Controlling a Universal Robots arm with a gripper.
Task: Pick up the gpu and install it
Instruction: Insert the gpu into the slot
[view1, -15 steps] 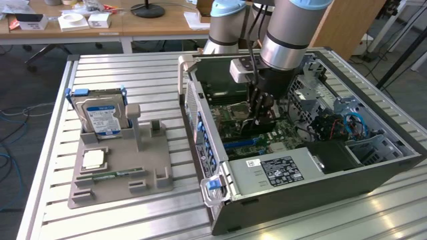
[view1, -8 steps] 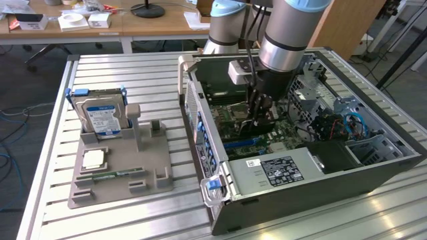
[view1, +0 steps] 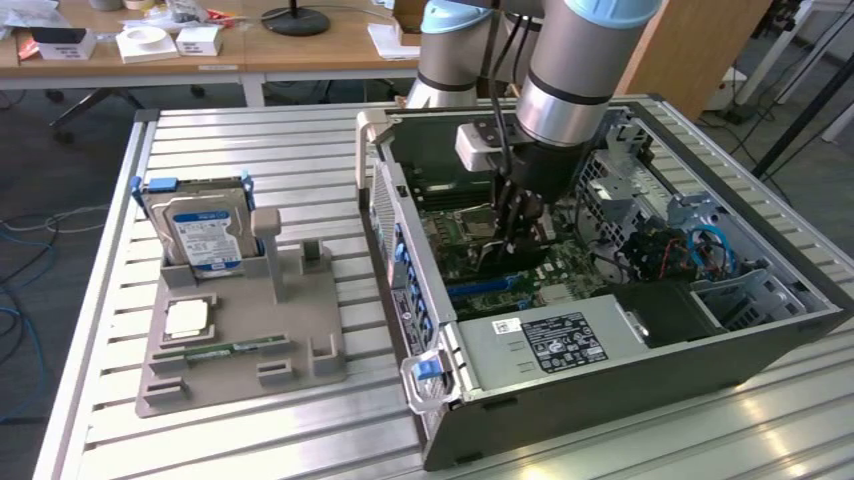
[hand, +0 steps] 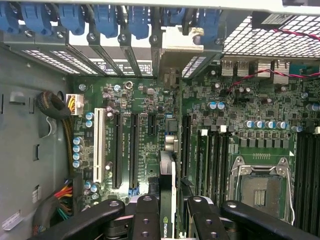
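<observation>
Counted one arm (view1: 567, 70), one hand (hand: 171, 210) and one gpu (hand: 166, 172). Found the arm reaching down into one open computer case (view1: 641, 400), laid on its side on the slatted metal worktop (view1: 267, 150), centre right of the exterior view.

Located the gpu inside that case, over the motherboard (hand: 150, 100), between the two dark fingers (hand: 145, 220). Found the hand pinching the gpu from its two opposite faces. Saw the card edge-on from the wrist, standing at right angles to the board. Noted its long axis parallel to the expansion slots, pointing toward the case wall lined with blue latches (hand: 105, 17). Could not tell whether seated in a slot or just above one.

Counted one white slot (hand: 98, 145) and at least three long black slots (hand: 116, 150) alongside the card, plus one processor socket (hand: 260, 187).

At the exterior view's left, counted one grey holder (view1: 300, 330) on the worktop beside the case. On it, counted one hard drive (view1: 200, 230) standing upright, one square chip (view1: 187, 318) lying flat and one green memory stick (view1: 220, 351) standing on its long edge.
</observation>
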